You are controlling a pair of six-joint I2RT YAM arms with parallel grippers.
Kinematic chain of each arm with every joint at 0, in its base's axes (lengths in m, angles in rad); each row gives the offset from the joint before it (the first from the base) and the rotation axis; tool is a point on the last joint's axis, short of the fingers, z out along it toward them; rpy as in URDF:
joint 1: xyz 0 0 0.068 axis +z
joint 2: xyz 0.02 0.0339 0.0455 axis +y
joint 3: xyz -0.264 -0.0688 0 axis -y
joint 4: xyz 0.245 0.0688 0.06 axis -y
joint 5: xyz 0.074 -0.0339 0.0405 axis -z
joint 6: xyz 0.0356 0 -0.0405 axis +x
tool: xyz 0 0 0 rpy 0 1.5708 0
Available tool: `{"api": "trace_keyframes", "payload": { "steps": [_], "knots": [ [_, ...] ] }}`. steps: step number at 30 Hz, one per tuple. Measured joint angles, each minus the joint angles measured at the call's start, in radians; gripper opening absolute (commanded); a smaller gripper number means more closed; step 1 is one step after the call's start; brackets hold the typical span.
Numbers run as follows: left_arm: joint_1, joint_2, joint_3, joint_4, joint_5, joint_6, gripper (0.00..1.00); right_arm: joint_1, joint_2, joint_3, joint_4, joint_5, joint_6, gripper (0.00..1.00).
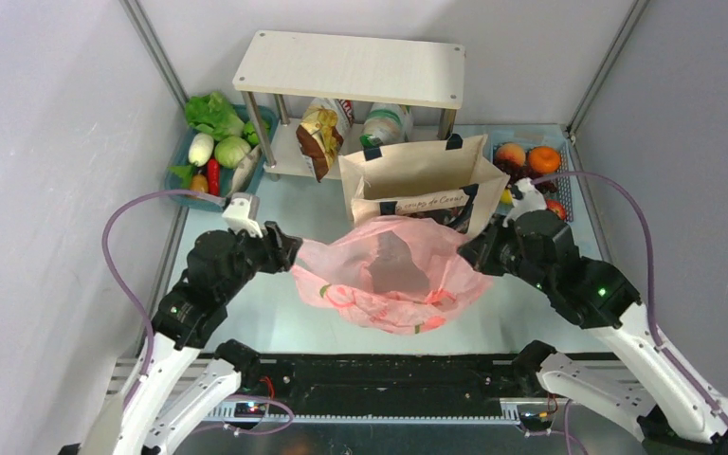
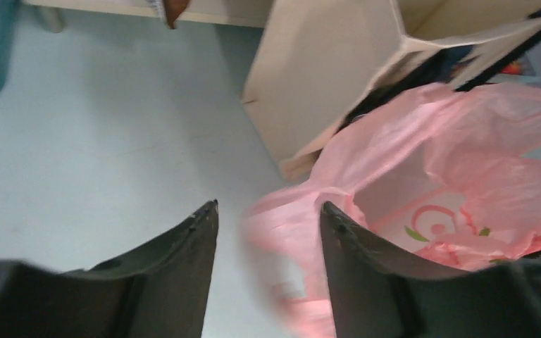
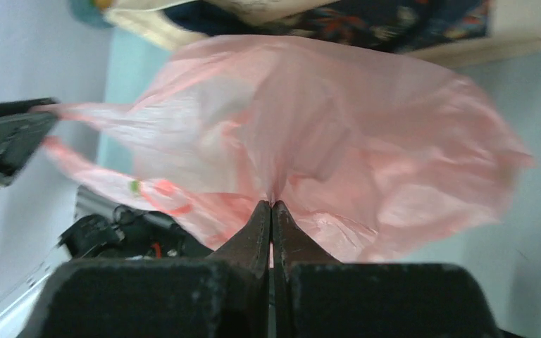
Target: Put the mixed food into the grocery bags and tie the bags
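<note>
The pink plastic bag hangs stretched between my two grippers, mouth up, in front of the beige canvas tote. My right gripper is shut on a pinch of the pink bag's right rim. My left gripper is open, with a blurred edge of the pink bag lying between its fingers. From above, the left gripper sits at the bag's left end and the right gripper at its right end. The crisp packet stands under the shelf. The white radish lies in the teal basket.
A white shelf stands at the back with a bottle beneath it. The teal basket of vegetables is at the back left. A blue basket with round red and orange fruit is at the back right, behind the right arm.
</note>
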Motion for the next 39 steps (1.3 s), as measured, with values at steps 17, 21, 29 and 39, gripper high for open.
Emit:
{"api": "trace_keyframes", "payload": {
  "steps": [17,21,29,39],
  "knots": [
    [-0.452,0.101,0.152,0.115,-0.01,0.09,0.0,0.12,0.129,0.101,0.131,-0.084,0.05,0.0],
    [-0.611,0.183,0.06,0.233,-0.115,0.096,0.0,0.12,0.124,0.109,0.145,-0.11,0.076,0.0],
    [-0.763,0.305,-0.124,0.544,-0.217,0.279,0.0,0.12,0.111,0.166,0.173,-0.192,0.122,0.0],
    [-0.763,0.618,-0.106,0.779,-0.15,0.37,0.0,0.121,0.107,0.241,0.227,-0.365,0.136,0.0]
  ]
}}
